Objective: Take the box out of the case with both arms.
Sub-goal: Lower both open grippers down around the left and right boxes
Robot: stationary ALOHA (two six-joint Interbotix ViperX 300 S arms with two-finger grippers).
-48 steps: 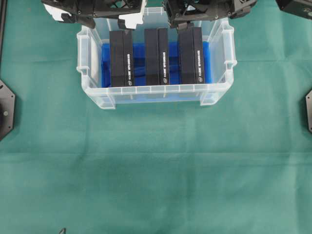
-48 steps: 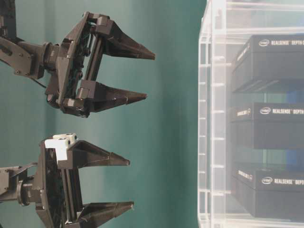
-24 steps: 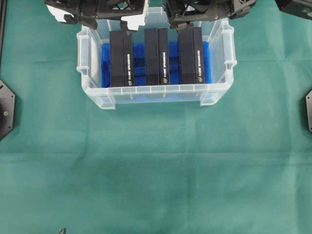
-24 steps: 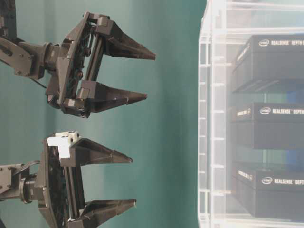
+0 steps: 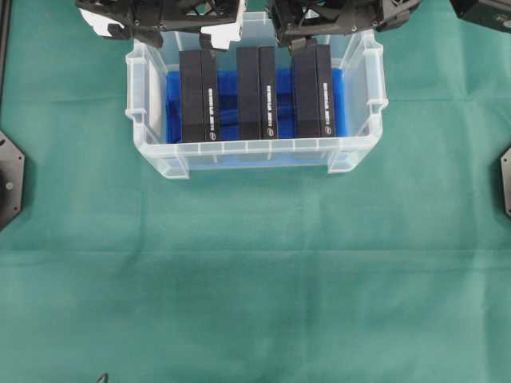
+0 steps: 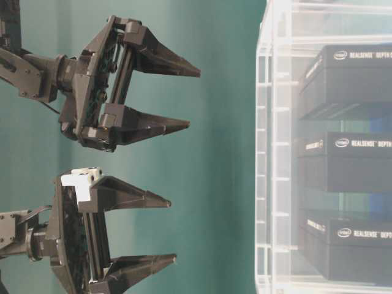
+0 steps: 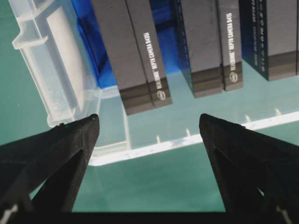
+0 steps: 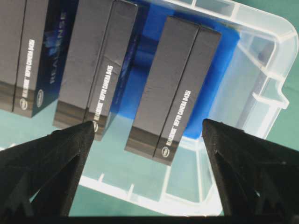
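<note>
Both arms were matte black, each ending in long tapered wedge-shaped fingers (image 6: pixel 162 61) on open truss-patterned frames, the left gripper (image 6: pixel 168 229) bearing a small white block (image 6: pixel 84 179) and thin dark cables trailing behind.

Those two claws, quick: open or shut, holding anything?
Left gripper: open, holding nothing.
Right gripper: open, holding nothing.

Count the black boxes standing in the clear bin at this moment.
3, side by side on the blue liner in the bin: left box, middle box, right box. The arms cover the bin's far edge, but no further box shows in any view.
</note>
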